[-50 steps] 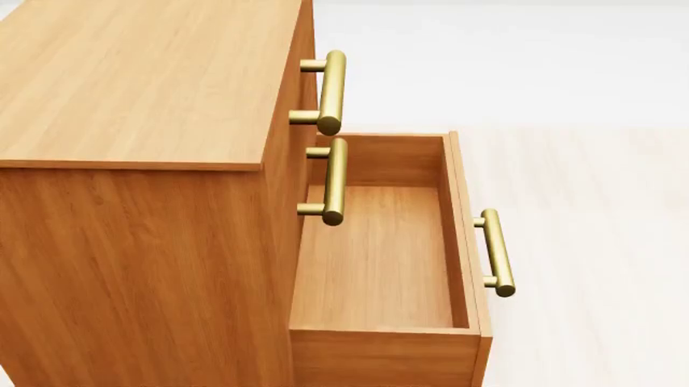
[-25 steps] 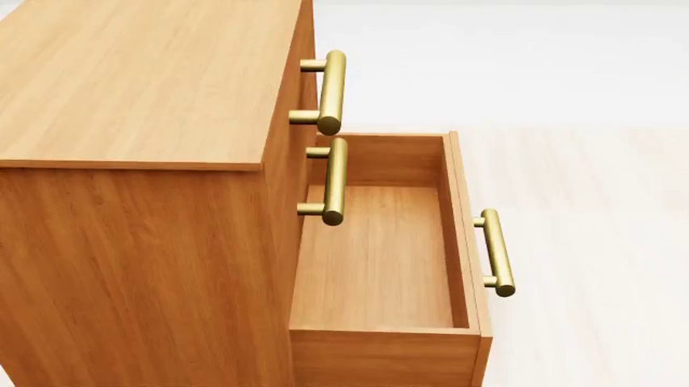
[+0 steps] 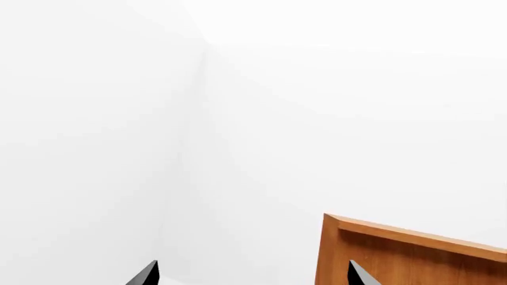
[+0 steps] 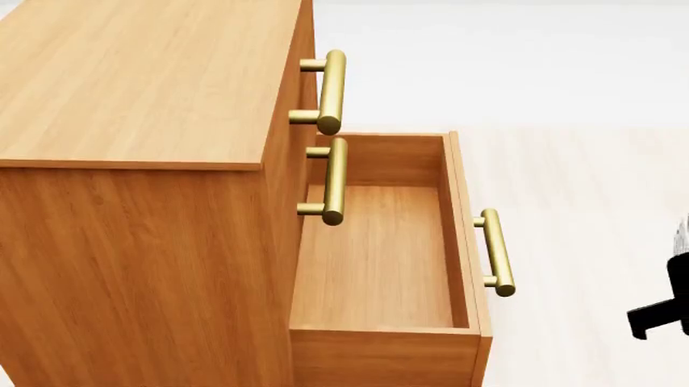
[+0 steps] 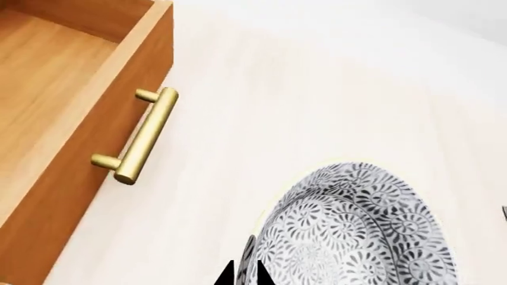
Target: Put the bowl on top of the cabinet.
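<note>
I am now seeing my right gripper, clamped on the bowl, entering beside the cabinet; lift onto top remaining.

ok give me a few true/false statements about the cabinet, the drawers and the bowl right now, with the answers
1. The bottom drawer of the cabinet is pulled open and nothing lies in it. True.
2. The bowl sits on top of the cabinet. False: the top is bare; the bowl is at the right gripper, seen in the right wrist view.
3. The bowl carries a fine pale grey speckled pattern. True.
4. All three drawers are pulled out. False: only the lowest is out; the two above are shut.
5. The left gripper holds the bowl. False: its fingertips stand apart with nothing between them.
6. Each drawer has a brass bar handle. True.
</note>
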Motion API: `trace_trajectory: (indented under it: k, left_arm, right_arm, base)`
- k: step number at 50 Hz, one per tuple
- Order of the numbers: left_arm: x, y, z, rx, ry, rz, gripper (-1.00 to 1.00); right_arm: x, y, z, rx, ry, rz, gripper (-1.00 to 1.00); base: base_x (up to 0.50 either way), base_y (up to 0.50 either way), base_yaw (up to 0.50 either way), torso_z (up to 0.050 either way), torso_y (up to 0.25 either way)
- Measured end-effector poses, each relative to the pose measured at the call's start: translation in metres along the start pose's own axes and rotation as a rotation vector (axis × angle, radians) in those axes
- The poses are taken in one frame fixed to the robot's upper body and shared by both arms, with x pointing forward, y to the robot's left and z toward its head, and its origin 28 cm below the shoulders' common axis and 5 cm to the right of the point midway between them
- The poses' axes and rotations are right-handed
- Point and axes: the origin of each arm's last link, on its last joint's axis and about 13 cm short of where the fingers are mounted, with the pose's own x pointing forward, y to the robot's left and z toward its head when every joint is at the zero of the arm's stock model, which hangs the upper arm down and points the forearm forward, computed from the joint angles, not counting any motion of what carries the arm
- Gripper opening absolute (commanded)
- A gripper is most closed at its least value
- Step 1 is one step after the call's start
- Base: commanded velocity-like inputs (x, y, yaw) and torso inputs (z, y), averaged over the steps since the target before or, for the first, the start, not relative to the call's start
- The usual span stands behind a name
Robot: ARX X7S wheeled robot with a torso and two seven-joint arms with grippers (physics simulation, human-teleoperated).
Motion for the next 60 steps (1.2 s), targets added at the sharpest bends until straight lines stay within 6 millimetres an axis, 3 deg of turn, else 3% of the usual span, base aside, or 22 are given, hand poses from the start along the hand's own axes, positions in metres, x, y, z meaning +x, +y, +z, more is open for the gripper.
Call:
trace_trajectory:
  k: [16,33,60]
  left_arm:
    - [0.000,0.000,0.000,-0.003,-0.001,0.001,1.00]
    - [0.000,0.000,0.000,-0.007,-0.005,0.002,1.00]
    - [-0.001,0.000,0.001,-0.009,-0.007,0.001,1.00]
  right_arm:
    - [0.010,0.013,0.062,-0.176,-0.038,0.079,-1.00]
    - [0.004,0.038,0.127,-0.384,-0.115,0.164,-1.00]
    - [-0.017,0.090,0.194,-0.634,-0.262,0.299,-1.00]
  base:
    - [0.00,0.00,0.00,0.000,0.000]
    - [0.00,0.00,0.00,0.000,0.001]
    - [0.00,0.00,0.00,0.000,0.000]
